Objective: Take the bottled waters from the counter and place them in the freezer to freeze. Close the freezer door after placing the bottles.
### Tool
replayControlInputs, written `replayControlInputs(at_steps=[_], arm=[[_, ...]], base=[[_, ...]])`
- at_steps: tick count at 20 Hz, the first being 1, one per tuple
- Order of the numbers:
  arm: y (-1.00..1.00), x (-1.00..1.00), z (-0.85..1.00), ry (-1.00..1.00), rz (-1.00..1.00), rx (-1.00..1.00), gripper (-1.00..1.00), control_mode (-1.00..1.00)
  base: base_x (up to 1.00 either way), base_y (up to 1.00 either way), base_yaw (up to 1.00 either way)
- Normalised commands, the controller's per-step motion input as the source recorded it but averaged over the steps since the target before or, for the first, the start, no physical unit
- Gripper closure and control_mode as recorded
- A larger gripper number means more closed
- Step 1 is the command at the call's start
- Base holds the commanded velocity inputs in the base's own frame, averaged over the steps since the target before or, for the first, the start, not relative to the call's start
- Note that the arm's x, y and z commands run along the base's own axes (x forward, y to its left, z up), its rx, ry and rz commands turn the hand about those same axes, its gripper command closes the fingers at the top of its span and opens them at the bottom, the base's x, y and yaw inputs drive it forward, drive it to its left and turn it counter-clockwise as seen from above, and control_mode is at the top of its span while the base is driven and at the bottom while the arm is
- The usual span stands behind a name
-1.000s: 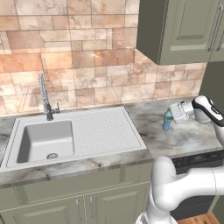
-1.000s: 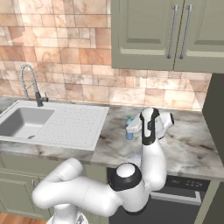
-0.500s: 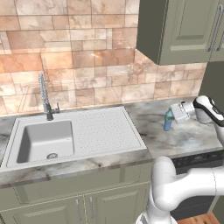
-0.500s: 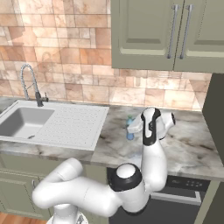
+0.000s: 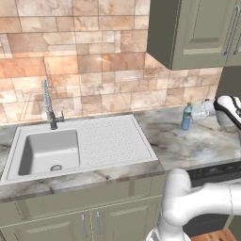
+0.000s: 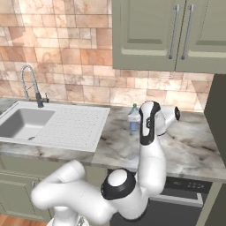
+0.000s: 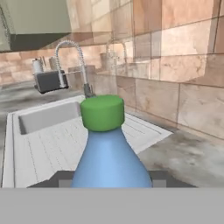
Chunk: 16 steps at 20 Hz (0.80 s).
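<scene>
Hand view: blue bottle [image 7: 110, 162] hides the gripper [image 7: 111, 178] tips, seemingly clamped.

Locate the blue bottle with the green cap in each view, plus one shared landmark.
Left base view: blue bottle at right, standing on the counter.
Right base view: centre, blue bottle just left of the arm.
Hand view: bottom centre, blue bottle close up.
Shared landmark: the sink faucet.
</scene>
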Motion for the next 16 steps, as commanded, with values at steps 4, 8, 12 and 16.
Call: replayControlInputs(at_steps=[4, 8, 12, 16], arm=[[0.00, -0.32, 0.54, 0.16, -0.37, 0.00, 1.00, -1.00], [0.01, -0.65, 0.19, 0.20, -0.39, 0.00, 1.00, -1.00], [0.09, -0.73, 0.17, 0.18, -0.43, 0.00, 1.00, -1.00], [0.14, -0.69, 0.23, 0.20, -0.43, 0.00, 1.00, -1.00]], base=[[0.00, 0.00, 0.00], [0.00, 0.00, 0.00], [0.00, 0.00, 0.00], [0.00, 0.00, 0.00]])
